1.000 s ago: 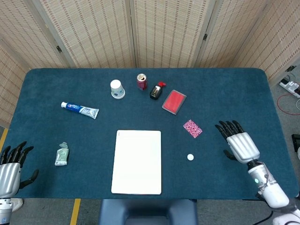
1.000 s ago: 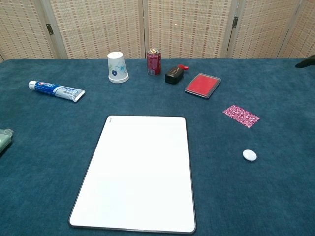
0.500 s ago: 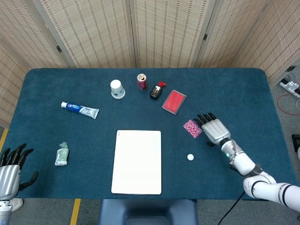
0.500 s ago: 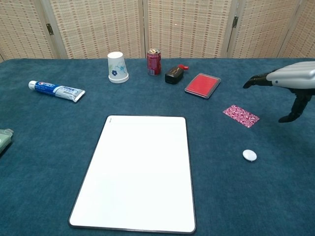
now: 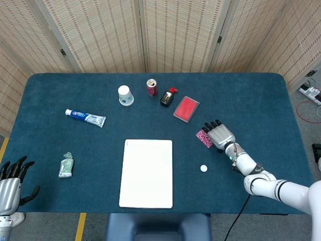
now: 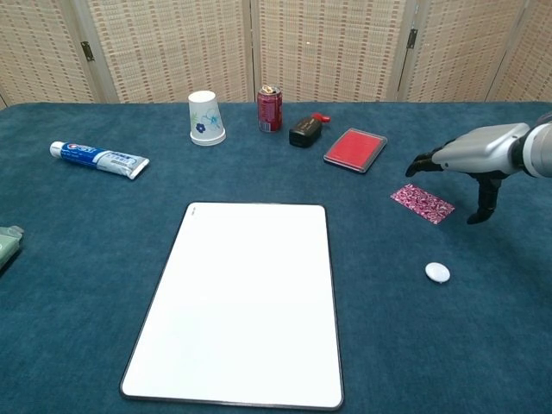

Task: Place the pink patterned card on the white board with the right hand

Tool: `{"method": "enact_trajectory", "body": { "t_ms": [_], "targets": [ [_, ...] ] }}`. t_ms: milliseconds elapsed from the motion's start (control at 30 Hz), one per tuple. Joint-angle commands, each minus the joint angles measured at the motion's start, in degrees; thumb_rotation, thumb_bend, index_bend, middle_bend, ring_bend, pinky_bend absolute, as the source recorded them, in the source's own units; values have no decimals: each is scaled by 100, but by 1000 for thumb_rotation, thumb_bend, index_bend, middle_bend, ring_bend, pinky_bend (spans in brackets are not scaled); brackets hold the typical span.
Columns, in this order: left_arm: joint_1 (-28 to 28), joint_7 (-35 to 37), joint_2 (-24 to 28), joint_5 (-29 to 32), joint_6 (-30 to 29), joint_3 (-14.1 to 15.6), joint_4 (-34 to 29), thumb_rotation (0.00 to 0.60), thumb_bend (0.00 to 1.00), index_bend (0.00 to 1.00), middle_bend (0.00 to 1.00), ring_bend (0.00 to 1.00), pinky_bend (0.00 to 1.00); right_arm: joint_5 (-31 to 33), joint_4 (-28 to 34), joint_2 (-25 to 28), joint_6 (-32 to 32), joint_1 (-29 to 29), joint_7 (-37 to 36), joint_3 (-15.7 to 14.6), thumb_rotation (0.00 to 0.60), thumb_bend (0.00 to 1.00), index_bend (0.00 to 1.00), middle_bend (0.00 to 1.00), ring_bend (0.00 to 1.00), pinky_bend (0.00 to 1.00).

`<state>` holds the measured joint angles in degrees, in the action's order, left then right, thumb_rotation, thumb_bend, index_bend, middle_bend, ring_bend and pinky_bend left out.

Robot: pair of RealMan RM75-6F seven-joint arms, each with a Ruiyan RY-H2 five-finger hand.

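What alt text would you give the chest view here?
The right hand hovers open just above the pink card on a blue table, not touching it. The white board lies bare in front; a toothpaste tube, paper cup, can and red case sit farther back.

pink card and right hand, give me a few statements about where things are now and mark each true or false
1. The pink patterned card lies on the white board. False: it lies on the blue cloth, right of the board.
2. The right hand is above the card, fingers apart, holding nothing. True.
3. The soda can lies tipped over. False: it stands upright.
4. The paper cup stands upside down. True.
5. The left hand holds the toothpaste tube. False: it holds nothing.
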<state>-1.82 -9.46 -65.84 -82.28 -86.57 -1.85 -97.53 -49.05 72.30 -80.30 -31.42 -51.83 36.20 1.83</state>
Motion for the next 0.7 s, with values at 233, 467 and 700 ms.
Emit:
{"method": "enact_trajectory", "body": {
  "t_ms": [233,467,700],
  "targets": [
    [19,37,-24,45,19,0,58,600,343,217,121,166,0,235,-327,-352,-128,-246,151,-227,600,247,44,42,0,0],
    [36,80,-22,59,21,2,103,600,343,217,120,166,0,351,-499,-526,-230,-320,169,-332,600,247,46,42,0,0],
    [61,123,-23,59,14,14,138,600,343,218,120,166,0,422,-589,-625,-280,-372,167,-400,600,247,75,43,0,0]
  ]
}}
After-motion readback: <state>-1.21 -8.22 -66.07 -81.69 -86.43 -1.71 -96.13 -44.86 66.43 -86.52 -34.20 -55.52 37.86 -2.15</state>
